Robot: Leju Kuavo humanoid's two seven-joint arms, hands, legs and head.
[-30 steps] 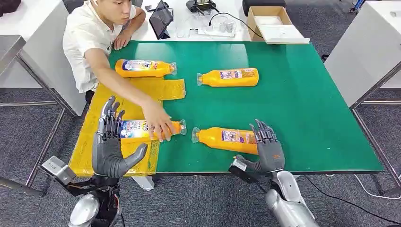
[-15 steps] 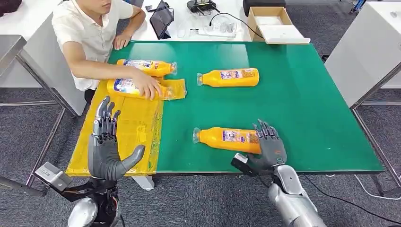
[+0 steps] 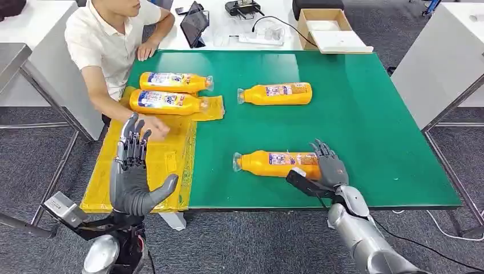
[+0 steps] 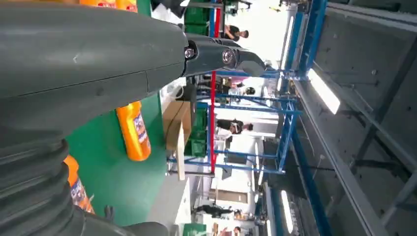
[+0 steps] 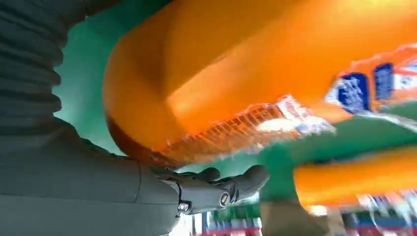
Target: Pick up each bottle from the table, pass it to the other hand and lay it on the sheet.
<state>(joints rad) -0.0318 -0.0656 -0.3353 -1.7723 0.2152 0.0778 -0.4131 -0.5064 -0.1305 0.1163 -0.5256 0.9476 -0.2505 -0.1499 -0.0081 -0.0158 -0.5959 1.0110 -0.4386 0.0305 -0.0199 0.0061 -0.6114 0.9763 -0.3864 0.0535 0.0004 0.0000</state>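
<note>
An orange bottle (image 3: 268, 164) lies on its side on the green table (image 3: 371, 125), cap to the left. My right hand (image 3: 326, 170) is at its base end, fingers over the bottle and the thumb stretched along the near side. In the right wrist view a gap shows between the thumb (image 5: 231, 186) and the bottle (image 5: 236, 73). My left hand (image 3: 134, 171) is raised, open and spread above the yellow sheet (image 3: 165, 154). One bottle (image 3: 165, 102) lies on the sheet's far end, another (image 3: 174, 81) just beyond it, a third (image 3: 277, 93) at the far middle.
A person (image 3: 108, 40) sits at the table's far left corner, one hand (image 3: 154, 128) over the sheet near my left hand. A tablet (image 3: 195, 25), cables and a cardboard box (image 3: 328, 25) stand on the white table beyond. A white table (image 3: 445, 57) is at the right.
The person laid a bottle on the sheet's far end and drew the hand back. My right hand moved further around the near bottle's base. My left hand stayed raised.
</note>
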